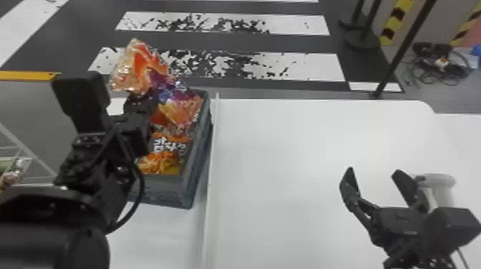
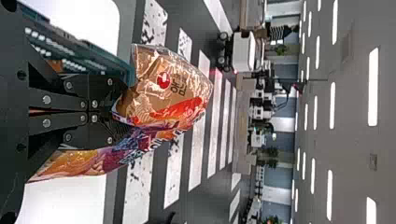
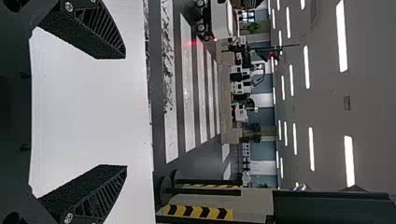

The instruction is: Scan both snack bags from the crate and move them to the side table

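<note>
My left gripper (image 1: 141, 103) is over the crate (image 1: 186, 191) at the left, shut on an orange and purple snack bag (image 1: 175, 96) that sticks up above the crate's far end. In the left wrist view, the left gripper (image 2: 95, 111) pinches that shiny snack bag (image 2: 163, 93). A second snack bag (image 1: 164, 162), orange with white lettering, lies in the crate's near part. My right gripper (image 1: 374, 175) stands open over the white table at the right, beside a light scanner (image 1: 438, 182); in the right wrist view the right gripper (image 3: 123, 112) has nothing between its fingers.
The white table (image 1: 286, 150) stretches right of the crate, with a thin raised divider (image 1: 211, 161) next to the crate. Beyond the table stand a dark pole (image 1: 404, 50) and a heap of cables (image 1: 442, 64) on the floor.
</note>
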You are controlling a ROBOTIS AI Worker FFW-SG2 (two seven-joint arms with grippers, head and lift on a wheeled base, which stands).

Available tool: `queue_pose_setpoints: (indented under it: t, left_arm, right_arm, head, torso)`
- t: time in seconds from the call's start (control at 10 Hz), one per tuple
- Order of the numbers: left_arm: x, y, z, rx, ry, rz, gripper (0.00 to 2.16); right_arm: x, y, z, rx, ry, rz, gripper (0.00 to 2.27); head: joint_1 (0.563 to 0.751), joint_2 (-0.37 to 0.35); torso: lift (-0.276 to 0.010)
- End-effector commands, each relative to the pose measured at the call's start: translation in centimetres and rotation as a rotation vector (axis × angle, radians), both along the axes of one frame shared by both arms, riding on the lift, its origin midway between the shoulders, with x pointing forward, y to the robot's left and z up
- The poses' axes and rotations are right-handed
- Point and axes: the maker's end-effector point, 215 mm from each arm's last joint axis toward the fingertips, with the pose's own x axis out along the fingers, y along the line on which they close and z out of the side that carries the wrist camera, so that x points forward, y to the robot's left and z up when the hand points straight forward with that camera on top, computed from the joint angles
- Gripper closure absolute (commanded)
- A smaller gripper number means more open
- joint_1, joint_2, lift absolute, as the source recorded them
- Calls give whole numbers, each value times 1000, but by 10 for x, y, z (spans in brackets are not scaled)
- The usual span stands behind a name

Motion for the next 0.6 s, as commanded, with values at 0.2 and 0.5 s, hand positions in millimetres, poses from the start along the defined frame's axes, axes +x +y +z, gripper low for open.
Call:
queue_pose_setpoints:
  t: [0.2,0.5]
  left_arm:
    - [-4,-97,11,10,-15,-154,2142]
    - [-8,-164,-12,3,-34,-256,2142]
  right_arm:
    - [0,-3,2,0,-3,-6,83]
    - [6,-3,4,5,-6,-8,83]
  head:
    - [695,-92]
    - [695,-208]
  torso:
    - [-75]
    - [-75]
